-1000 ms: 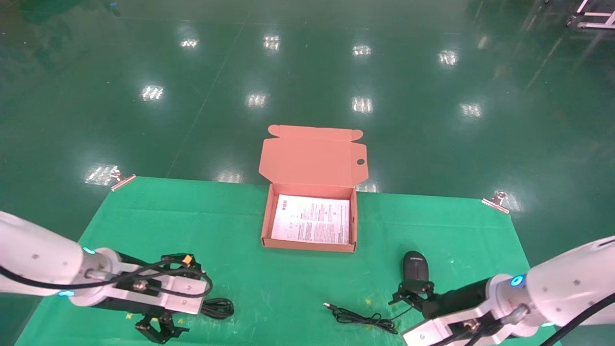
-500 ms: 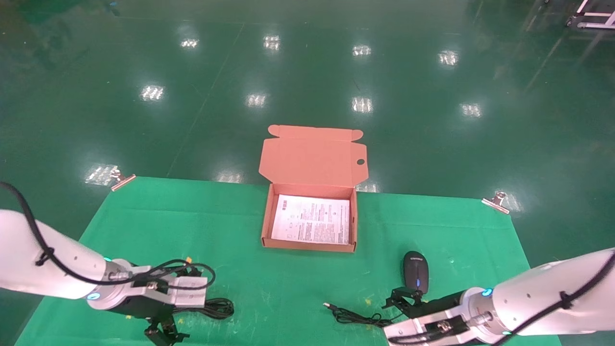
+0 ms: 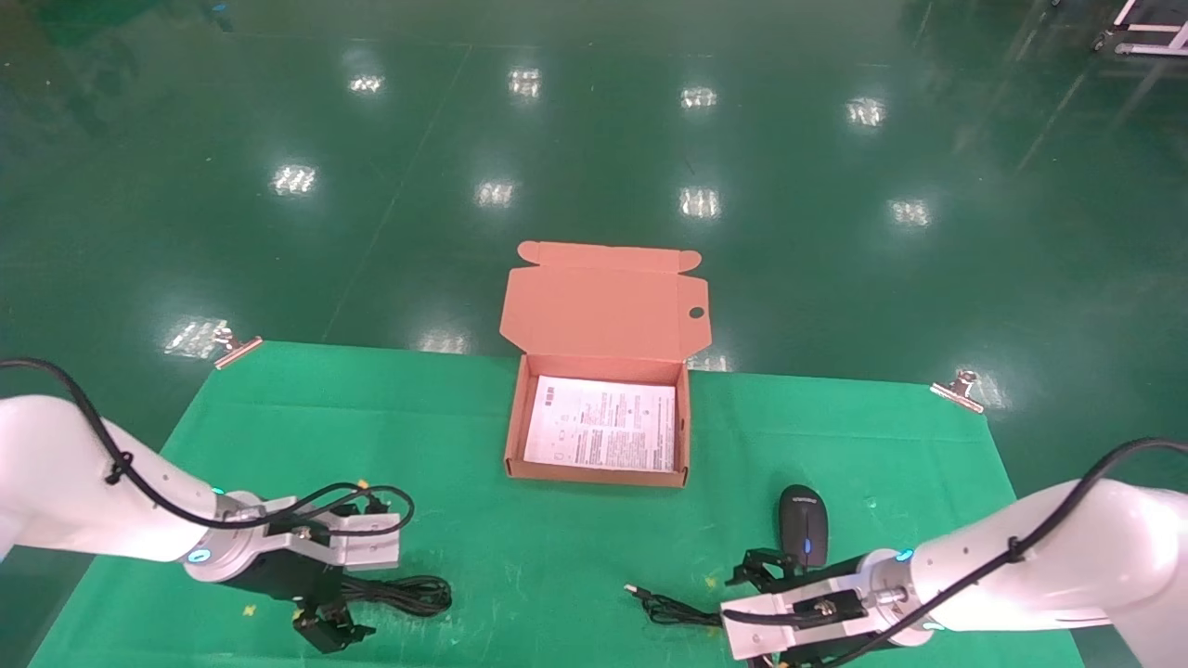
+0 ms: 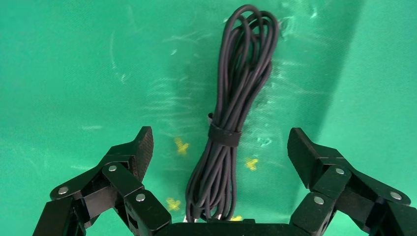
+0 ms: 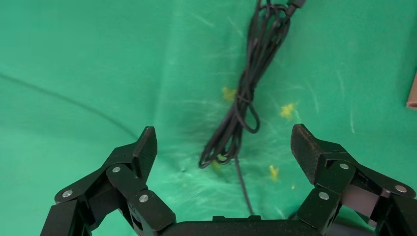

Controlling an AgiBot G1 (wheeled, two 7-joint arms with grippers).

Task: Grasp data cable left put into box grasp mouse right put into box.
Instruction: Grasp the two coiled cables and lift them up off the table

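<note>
A thin black data cable (image 4: 231,118), strapped into a long loop, lies on the green cloth bench (image 3: 483,445) between the left gripper's (image 4: 220,147) wide-open, empty jaws. The right gripper (image 5: 223,142), jaws equally wide and empty, hovers over the mouse's (image 3: 804,525) loose cord (image 5: 246,98), seemingly not touching.

You've got a green mat (image 3: 390,436) w/ box (image 3: 682,436) at back, data cable (image 3: 413,594) front-left, mouse (image 3: 804,524) + cord (image 3: 673,612) front-right.
</note>
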